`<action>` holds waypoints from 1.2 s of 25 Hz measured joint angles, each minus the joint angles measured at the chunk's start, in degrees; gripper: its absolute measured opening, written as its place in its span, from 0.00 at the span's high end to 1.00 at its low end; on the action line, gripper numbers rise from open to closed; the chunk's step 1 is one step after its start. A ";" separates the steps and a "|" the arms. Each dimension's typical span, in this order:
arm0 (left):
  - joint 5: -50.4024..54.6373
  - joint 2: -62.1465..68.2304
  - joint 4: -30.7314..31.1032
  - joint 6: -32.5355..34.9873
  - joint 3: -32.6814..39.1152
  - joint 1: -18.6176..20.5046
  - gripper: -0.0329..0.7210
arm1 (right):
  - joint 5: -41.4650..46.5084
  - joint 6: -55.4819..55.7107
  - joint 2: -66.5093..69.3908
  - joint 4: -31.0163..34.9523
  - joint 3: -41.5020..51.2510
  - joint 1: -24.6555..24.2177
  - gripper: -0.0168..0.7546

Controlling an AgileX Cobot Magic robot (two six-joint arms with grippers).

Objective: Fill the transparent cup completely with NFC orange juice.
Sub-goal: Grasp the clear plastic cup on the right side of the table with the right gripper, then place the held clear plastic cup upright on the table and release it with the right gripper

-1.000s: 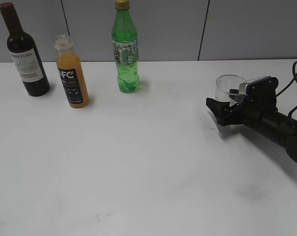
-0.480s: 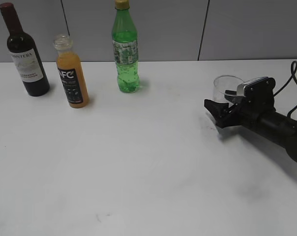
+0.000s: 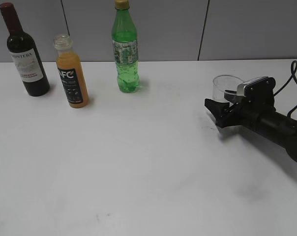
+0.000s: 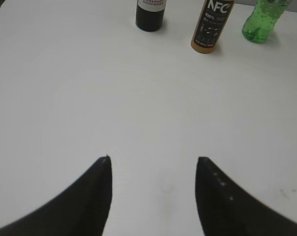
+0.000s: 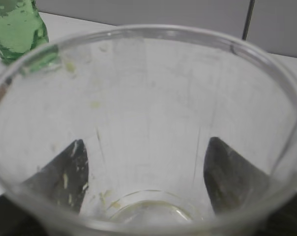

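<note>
The transparent cup (image 3: 226, 86) stands upright at the table's right side and holds only a few yellowish specks. My right gripper (image 3: 218, 104) lies low around it, one finger on each side. In the right wrist view the cup (image 5: 148, 108) fills the frame, and both dark fingers (image 5: 70, 167) show through its walls, close against it near the base, so the right gripper (image 5: 146, 142) reads as shut on it. The NFC orange juice bottle (image 3: 72, 78) stands uncapped at the far left. My left gripper (image 4: 153, 158) hangs open over bare table, well short of that bottle (image 4: 212, 24).
A dark wine bottle (image 3: 25, 56) stands left of the juice bottle and a green soda bottle (image 3: 125, 54) to its right, all near the back wall. The white table (image 3: 138, 162) stretches between the bottles and the cup. A black cable (image 3: 293, 78) trails behind the right arm.
The right gripper and the cup have shifted slightly left together, and its fingers have drawn in on the cup. The bottles have not moved.
</note>
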 joint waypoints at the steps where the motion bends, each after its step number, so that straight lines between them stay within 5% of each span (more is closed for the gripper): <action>1: 0.00 0.00 0.00 0.00 0.00 0.00 0.40 | -0.02 0.00 0.00 0.00 0.00 0.00 0.25; 13: 0.00 0.00 0.00 0.00 0.00 0.00 0.40 | -0.01 0.00 -5.25 -6.35 1.37 -0.07 0.26; 30: 0.00 0.00 0.00 0.00 0.00 0.00 0.40 | -0.20 3.44 -8.61 -35.28 0.30 2.04 0.26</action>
